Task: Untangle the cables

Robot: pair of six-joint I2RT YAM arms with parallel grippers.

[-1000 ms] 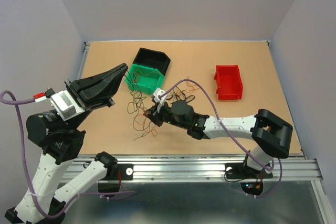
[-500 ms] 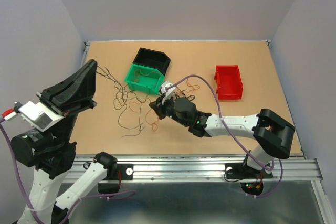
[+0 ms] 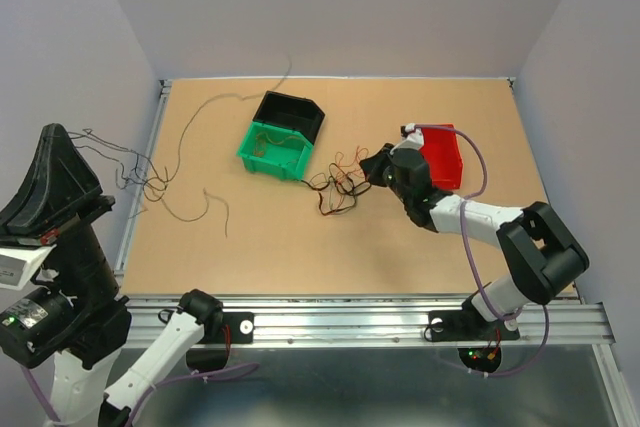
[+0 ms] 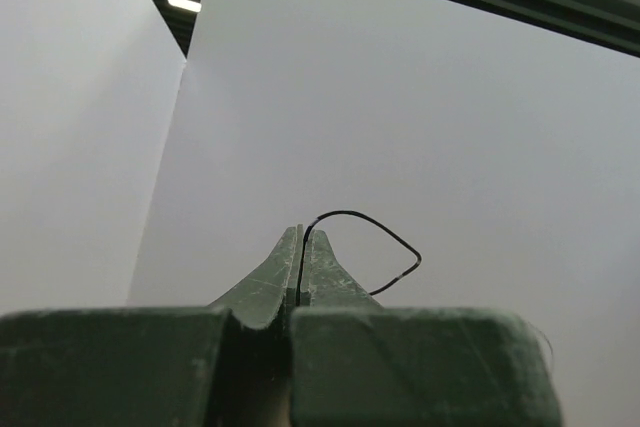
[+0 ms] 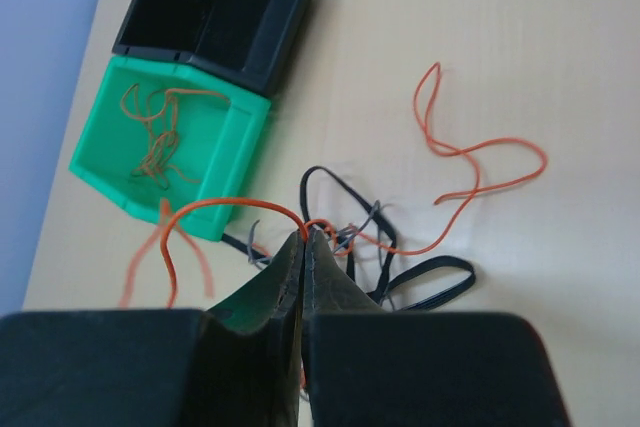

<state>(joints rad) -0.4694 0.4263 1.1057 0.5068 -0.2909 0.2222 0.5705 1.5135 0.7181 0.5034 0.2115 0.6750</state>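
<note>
No text, label, brand, number or sign can be read anywhere, neither on the green bin (image 3: 264, 164) and black bin (image 3: 296, 107) at eleven o'clock nor the red bin (image 3: 450, 182) at two o'clock.

Orange-red and black cables (image 3: 338, 187) on a tan table (image 3: 300, 247); green bin (image 3: 262, 162), black bin (image 3: 305, 107) at its one o'clock, red bin (image 3: 440, 175) at three.

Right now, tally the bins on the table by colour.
Black bin: 1
Green bin: 1
Red bin: 1
Total: 3
</note>
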